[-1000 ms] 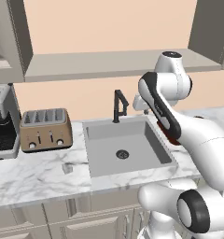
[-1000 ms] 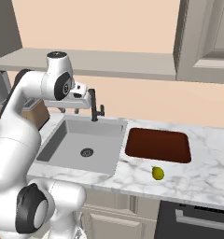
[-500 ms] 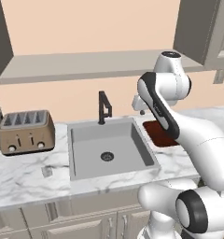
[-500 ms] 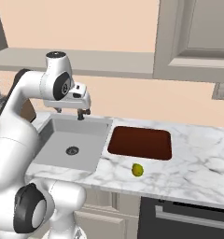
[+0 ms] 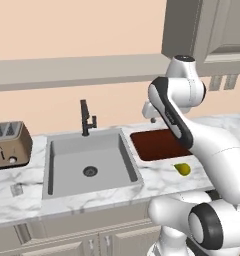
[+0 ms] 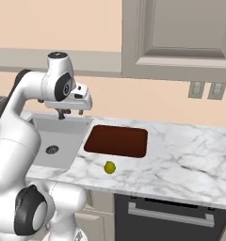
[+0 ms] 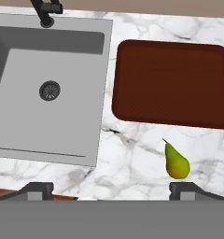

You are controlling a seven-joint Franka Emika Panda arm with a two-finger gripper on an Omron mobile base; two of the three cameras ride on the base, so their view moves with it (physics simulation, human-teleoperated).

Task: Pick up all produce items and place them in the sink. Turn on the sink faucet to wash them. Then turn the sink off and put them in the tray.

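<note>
A small yellow-green pear-shaped fruit [image 7: 176, 163], the produce item, lies on the white marble counter just in front of the dark red-brown tray [image 7: 170, 84]. The base views also show the fruit [image 5: 182, 169] [image 6: 109, 167] and the tray [image 5: 157, 145] [image 6: 117, 140]. Left of the tray is the grey sink [image 7: 53, 121] [image 5: 77, 155] [image 6: 58, 136], with nothing in it. Behind it stands the black faucet [image 5: 86, 119] [image 7: 46, 9]. My gripper [image 7: 113, 191] [image 5: 151, 111] [image 6: 70, 113] hangs open and holds nothing, high above the counter between sink and tray.
A brown toaster [image 5: 9, 145] sits on the counter left of the sink. A wall cabinet [image 6: 181, 37] hangs above the counter on the right. Below the counter on the right is an oven front [image 6: 166, 212].
The base has driven to the right, so the whole scene has slid left in both base views. My jaws are still wide open.
</note>
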